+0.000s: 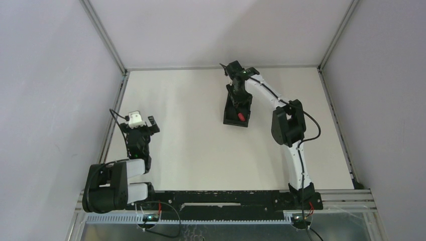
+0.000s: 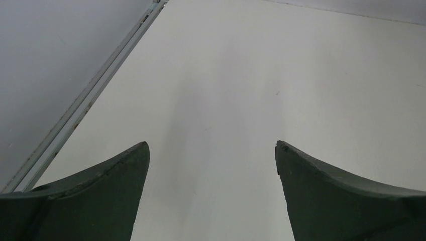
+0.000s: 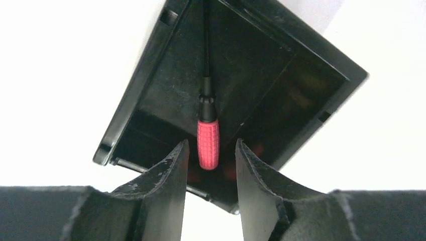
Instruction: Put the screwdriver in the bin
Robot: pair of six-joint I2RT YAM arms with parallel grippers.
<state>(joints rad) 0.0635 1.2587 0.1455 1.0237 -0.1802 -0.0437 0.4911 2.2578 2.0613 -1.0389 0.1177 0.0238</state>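
Screwdriver lies in the bin, shaft pointing straight away from the right gripper. Its jaws stand parted either side of the red handle, not touching it. The left gripper, also open, is well apart.

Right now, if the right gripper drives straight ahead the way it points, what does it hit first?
Likely the red-handled slim screwdriver, lying inside the black rectangular plastic bin, dead ahead of the right gripper, whose jaws are open. Depth is unclear; the bin floor sits right behind it.

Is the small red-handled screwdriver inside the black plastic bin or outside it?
Inside: the red-handled screwdriver lies within the walls of the black plastic bin, free of the right gripper.
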